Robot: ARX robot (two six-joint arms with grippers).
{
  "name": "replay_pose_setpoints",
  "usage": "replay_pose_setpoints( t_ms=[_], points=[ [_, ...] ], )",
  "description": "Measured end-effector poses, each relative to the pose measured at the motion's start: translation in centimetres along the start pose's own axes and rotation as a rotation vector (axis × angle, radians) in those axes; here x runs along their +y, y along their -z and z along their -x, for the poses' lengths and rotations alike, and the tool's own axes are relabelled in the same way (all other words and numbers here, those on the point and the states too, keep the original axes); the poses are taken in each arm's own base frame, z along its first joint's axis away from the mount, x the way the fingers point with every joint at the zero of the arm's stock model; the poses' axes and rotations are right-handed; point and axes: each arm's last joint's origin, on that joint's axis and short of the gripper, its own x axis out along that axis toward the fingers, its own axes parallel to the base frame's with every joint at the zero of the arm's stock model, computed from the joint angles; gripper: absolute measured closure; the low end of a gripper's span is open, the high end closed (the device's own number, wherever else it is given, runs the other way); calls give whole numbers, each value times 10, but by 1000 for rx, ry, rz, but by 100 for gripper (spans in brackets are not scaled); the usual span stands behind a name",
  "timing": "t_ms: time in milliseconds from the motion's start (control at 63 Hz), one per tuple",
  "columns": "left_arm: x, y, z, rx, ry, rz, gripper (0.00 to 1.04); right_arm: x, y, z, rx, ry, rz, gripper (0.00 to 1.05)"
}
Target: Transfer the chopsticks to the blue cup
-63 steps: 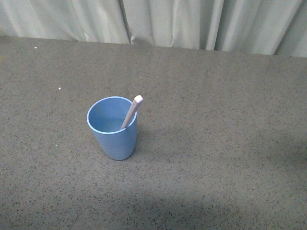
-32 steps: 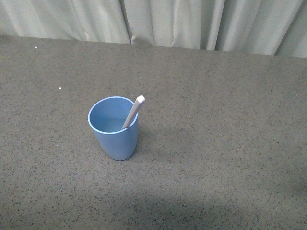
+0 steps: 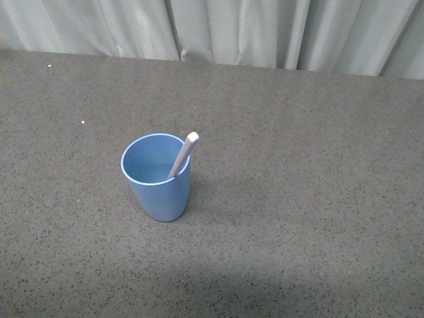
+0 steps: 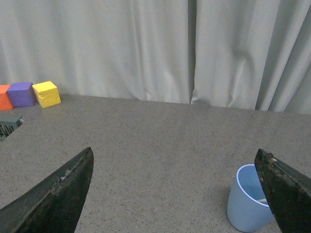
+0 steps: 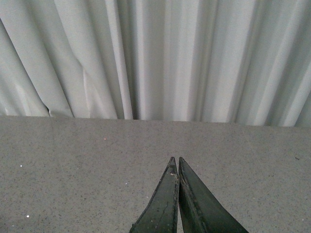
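Observation:
The blue cup (image 3: 157,177) stands upright on the grey speckled table in the front view. The white chopstick (image 3: 183,154) stands inside it, leaning against the right rim with its top end sticking out. Neither arm shows in the front view. In the left wrist view my left gripper (image 4: 175,158) is open and empty, its jaws wide apart; the blue cup (image 4: 245,201) stands beside one finger, which hides part of it, and a sliver of the chopstick (image 4: 262,200) shows inside. In the right wrist view my right gripper (image 5: 176,159) is shut and empty above bare table.
Grey-white curtains (image 3: 265,30) hang along the table's far edge. In the left wrist view, orange, purple (image 4: 20,93) and yellow (image 4: 46,93) blocks sit against the curtain, with a dark grey object (image 4: 7,124) near them.
The cup and chopstick have shifted only by a few pixels in the front view; nothing else has visibly changed.

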Motion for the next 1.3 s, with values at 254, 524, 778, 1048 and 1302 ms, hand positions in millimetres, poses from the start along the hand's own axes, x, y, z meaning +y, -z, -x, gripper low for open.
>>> replay_pose_setpoints(
  t_ms=[254, 524, 778, 1048, 1302],
  points=[
    [0, 0, 0, 0, 0, 0, 7, 0, -2, 8, -6, 0, 0, 104],
    [0, 0, 0, 0, 0, 0, 7, 0, -2, 16, -9, 0, 0, 104],
    [0, 0, 0, 0, 0, 0, 7, 0, -2, 21, -9, -1, 0, 104],
    [0, 0, 0, 0, 0, 0, 7, 0, 1, 32, -3, -3, 0, 104],
    [0, 0, 0, 0, 0, 0, 7, 0, 1, 32, -3, -3, 0, 75]
  ],
)
